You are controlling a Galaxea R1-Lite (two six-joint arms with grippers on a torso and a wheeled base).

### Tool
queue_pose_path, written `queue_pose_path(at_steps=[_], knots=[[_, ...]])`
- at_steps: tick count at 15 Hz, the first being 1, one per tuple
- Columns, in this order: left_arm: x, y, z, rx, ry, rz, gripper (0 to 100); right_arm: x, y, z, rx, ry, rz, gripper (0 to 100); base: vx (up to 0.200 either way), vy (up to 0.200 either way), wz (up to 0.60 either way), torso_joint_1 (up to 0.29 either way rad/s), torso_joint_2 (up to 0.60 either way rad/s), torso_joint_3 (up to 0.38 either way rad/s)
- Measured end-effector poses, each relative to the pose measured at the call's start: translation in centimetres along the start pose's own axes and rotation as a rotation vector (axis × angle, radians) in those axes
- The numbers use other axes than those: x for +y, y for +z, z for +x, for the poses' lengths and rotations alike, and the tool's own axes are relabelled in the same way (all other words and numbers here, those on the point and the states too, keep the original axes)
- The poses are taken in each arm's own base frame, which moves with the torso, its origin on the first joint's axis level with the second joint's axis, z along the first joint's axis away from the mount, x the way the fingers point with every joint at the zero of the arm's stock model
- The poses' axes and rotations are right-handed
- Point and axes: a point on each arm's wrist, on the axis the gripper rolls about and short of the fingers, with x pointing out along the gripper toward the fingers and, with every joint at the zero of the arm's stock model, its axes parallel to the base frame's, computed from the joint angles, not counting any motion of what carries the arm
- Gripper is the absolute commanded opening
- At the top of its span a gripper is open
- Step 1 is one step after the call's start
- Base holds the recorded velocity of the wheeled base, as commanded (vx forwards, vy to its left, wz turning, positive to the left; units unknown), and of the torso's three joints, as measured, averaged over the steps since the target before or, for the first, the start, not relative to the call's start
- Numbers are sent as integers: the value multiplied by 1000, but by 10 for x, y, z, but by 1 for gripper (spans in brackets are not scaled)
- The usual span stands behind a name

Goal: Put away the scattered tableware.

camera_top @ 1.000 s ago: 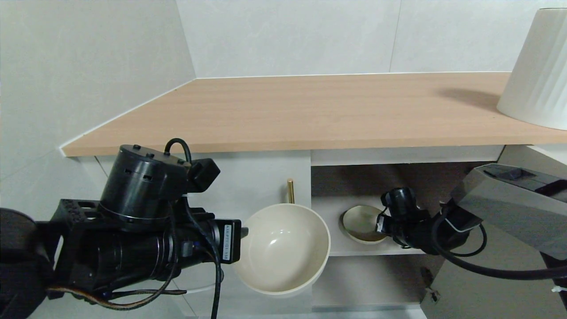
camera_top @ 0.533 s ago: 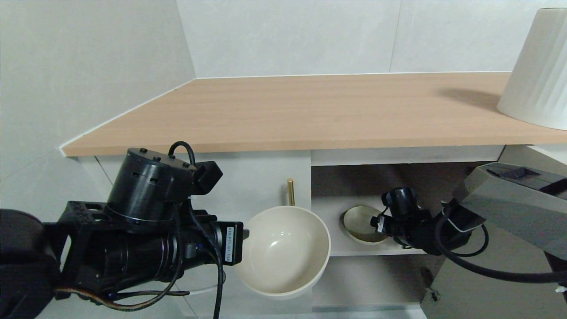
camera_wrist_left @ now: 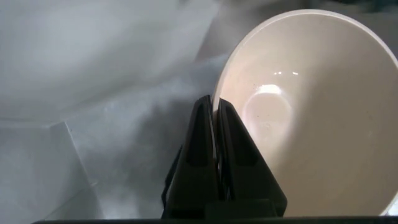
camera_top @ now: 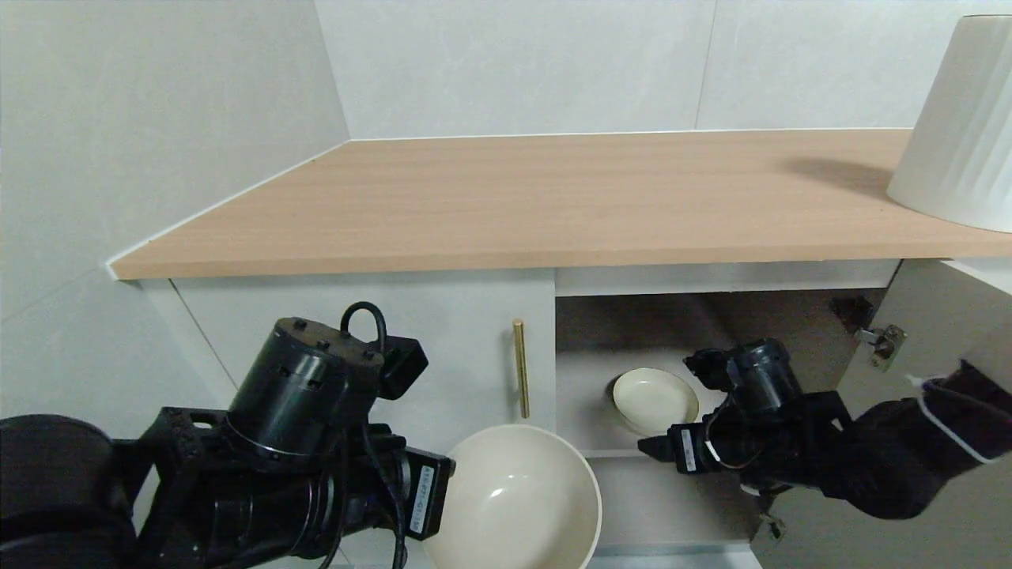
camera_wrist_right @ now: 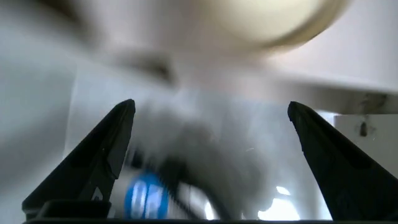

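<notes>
- I can read no word, number or sign in any of my views.
- A small white label (camera_top: 428, 499) sits on the housing just behind the left gripper (camera_wrist_left: 216, 109). Its dark print is too fine for me to make out.
- A second white label (camera_top: 689, 450) sits behind the right gripper (camera_wrist_right: 211, 112), equally illegible.
- A blue patch (camera_wrist_right: 146, 196) in the right wrist view is blurred, and I cannot tell whether it carries lettering.

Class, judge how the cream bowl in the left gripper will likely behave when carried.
The bowl looks rigid, probably ceramic, so knocks could chip it. Its glossy highlight suggests a slippery surface. The left gripper pinches one spot on the rim, so it might pivot or slip.
</notes>
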Motion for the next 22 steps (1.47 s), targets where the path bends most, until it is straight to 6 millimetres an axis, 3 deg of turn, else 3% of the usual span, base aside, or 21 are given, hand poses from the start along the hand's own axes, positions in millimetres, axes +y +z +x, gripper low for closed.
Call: queue_pose_path(at_steps=[6, 9, 12, 17, 22], knots=[[-8, -19, 26, 94, 65, 42, 0, 27, -14, -91, 174, 275, -124, 100, 0, 0, 0, 0, 0, 0], [-15, -28, 38, 130, 83, 54, 0, 42, -12, -117, 166, 372, -168, 100, 0, 0, 0, 0, 0, 0], [-24, -32, 41, 130, 60, 70, 0, 53, -17, -116, 185, 395, -197, 100, 0, 0, 0, 0, 0, 0], [-39, -34, 40, 93, 4, 97, 0, 62, -22, -84, 255, 328, -146, 100, 0, 0, 0, 0, 0, 0], [-42, -33, 40, 82, -8, 101, 0, 66, -24, -64, 263, 282, -121, 100, 0, 0, 0, 0, 0, 0]])
